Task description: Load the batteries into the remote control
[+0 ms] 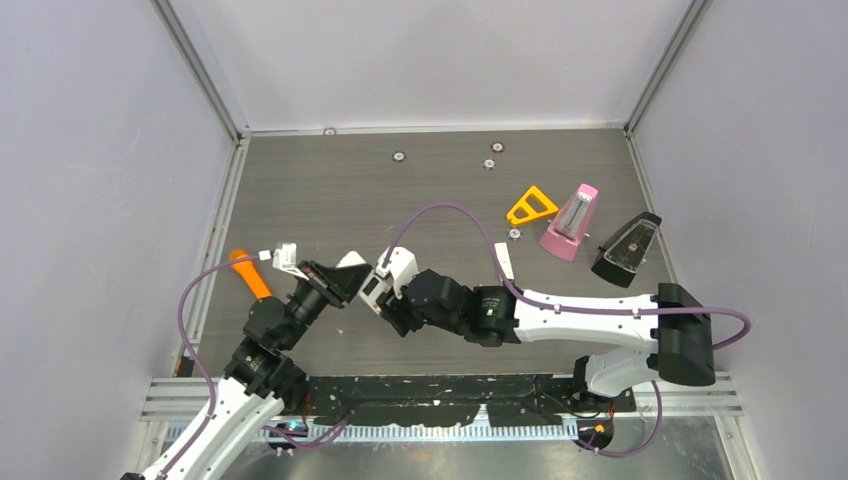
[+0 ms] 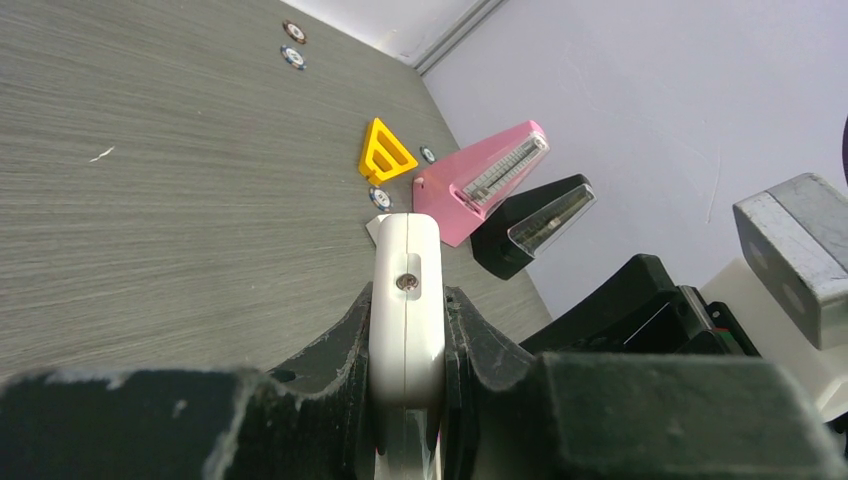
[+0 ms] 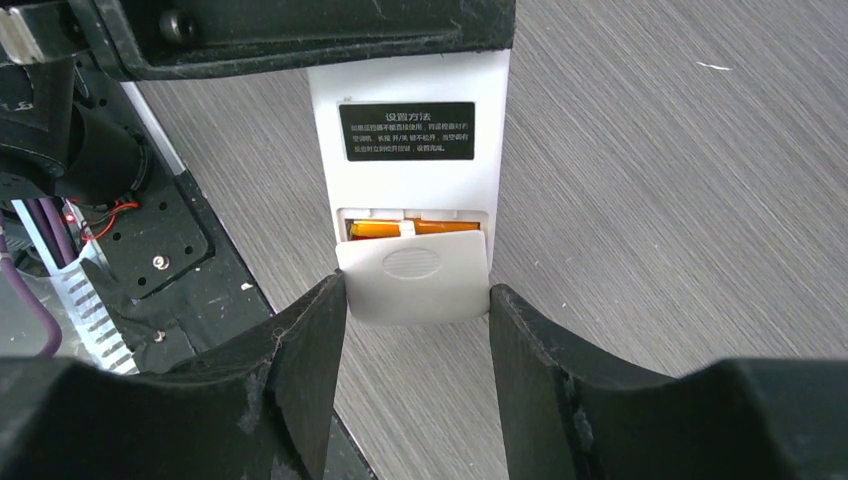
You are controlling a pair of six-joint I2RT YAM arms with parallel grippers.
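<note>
Left end effector point(image 2: 408, 312) clamps the white remote point(image 3: 405, 85) over the near counter point(image 1: 400, 200). Right end effector point(image 3: 415, 292) pinches the cover point(image 3: 412, 268), half-shut over seated orange batteries point(image 3: 385, 229). Closing it fully remains.

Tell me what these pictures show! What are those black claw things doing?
These are two robot arms with pinching claws. One picture looks down from above. The other two come from a small camera on each wrist. The left gripper squeezes a white remote. The right gripper seems to pinch its battery cover, and orange batteries peek out above it. On the table sit a pink metronome, a black metronome, a yellow triangle and an orange stick.
</note>
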